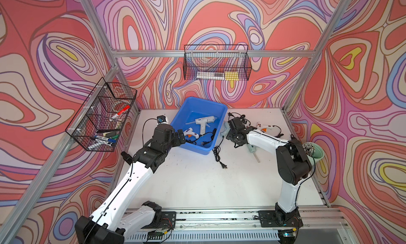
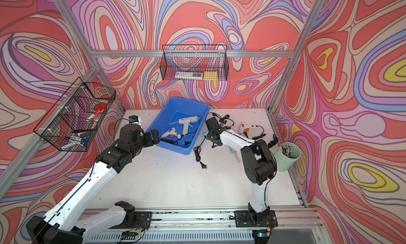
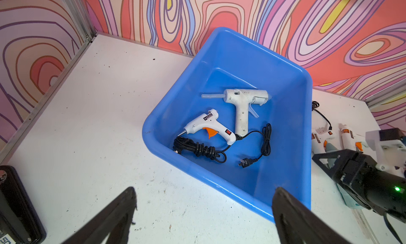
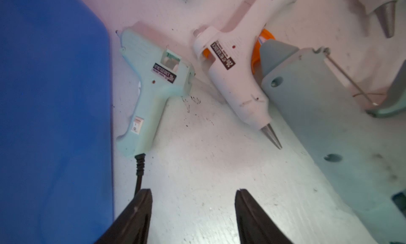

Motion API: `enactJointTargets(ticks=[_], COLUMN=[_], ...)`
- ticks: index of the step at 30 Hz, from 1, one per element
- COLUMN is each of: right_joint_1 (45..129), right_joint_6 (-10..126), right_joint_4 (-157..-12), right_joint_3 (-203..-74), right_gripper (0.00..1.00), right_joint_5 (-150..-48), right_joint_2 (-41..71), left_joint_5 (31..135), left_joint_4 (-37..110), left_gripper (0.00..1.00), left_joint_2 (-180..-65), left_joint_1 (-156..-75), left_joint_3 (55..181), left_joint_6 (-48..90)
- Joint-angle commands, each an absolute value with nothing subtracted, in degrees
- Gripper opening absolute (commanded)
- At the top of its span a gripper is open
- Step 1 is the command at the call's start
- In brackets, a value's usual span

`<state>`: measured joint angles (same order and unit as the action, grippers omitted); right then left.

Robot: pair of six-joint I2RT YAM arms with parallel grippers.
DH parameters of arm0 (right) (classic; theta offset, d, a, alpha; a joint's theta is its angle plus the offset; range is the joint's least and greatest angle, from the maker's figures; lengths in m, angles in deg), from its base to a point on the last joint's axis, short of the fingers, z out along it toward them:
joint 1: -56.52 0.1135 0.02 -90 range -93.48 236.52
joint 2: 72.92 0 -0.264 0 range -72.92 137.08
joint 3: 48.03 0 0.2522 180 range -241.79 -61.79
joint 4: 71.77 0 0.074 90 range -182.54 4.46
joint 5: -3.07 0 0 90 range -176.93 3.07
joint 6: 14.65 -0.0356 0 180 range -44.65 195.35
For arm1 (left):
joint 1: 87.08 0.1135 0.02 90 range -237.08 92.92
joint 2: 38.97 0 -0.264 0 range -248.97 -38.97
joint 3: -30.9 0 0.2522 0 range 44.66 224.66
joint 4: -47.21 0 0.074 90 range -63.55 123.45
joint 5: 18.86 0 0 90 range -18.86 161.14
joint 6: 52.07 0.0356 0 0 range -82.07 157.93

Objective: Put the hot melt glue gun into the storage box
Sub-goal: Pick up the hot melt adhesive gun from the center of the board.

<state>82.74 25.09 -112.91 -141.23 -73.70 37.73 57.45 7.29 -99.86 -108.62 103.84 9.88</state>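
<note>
Right wrist view: right pincer (image 4: 193,193), released and empty, hovers near a mint glue gun (image 4: 151,89) lying on the desk (image 4: 208,166), just beside the blue storage box (image 4: 55,100), mid-frame in both top views.

Bright even light, soft shadows, blurred wrist close-ups

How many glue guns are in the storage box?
2: the large white glue gun toward the far end, the small orange-trigger glue gun nearer the left claw. Nothing looks hidden.
</note>
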Motion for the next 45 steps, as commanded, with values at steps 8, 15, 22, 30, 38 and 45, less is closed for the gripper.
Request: enactJointTargets(ticks=[8, 15, 22, 30, 38, 45], right_joint_1=[82.5, 81.2, 79.7, 79.5, 79.2, 79.1], right_joint_6=[21.9, 21.8, 22.0, 24.6, 28.7, 31.7], right_joint_4=[-111.6, -112.4, -112.3, -113.1, -116.7, -118.3], right_joint_3=[-151.5, -155.6, -156.8, -154.7, -150.7, -148.4], right_gripper=[0.71, 0.72, 0.7, 0.6, 0.54, 0.56], right_joint_5=[-73.3, -73.4, -75.4, -75.0, -72.8, -72.6], right_joint_2=[47.0, 51.6, 55.8, 55.5, 53.2, 52.4], left_joint_5=[57.0, 57.5, 58.0, 58.4, 57.9, 57.9], left_joint_4=[7.0, 7.3, 7.0, 7.3, 7.4, 8.0], left_gripper=[0.99, 0.99, 0.99, 0.99, 0.99, 0.99], left_joint_2=[-100.6, -100.5, -100.4, -100.5, -100.5, -100.7], left_joint_1=[-108.3, -108.3, -108.3, -108.3, -108.3, -108.3], left_joint_3=[104.5, 104.2, 104.3, 104.6, 104.4, 103.8], left_joint_6=[11.1, 11.2, 11.0, 11.0, 10.8, 10.4])
